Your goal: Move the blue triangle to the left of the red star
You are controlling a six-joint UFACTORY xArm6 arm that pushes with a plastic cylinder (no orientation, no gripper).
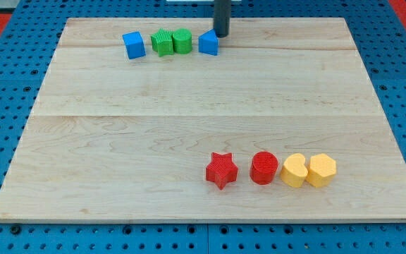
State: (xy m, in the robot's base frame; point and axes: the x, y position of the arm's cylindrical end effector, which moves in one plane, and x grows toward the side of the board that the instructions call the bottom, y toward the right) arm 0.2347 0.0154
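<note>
The blue triangle [208,43] lies near the view's top, a little left of centre. The red star [221,170] lies at the lower middle of the wooden board [118,141], far below the triangle. My tip [221,34] stands just to the right of and slightly above the blue triangle, close to it or touching it.
A blue cube [134,45], a green star-like block [163,42] and a green cylinder [182,41] lie in a row left of the triangle. A red cylinder [264,168] and two yellow blocks [294,170] [321,170] lie in a row right of the red star.
</note>
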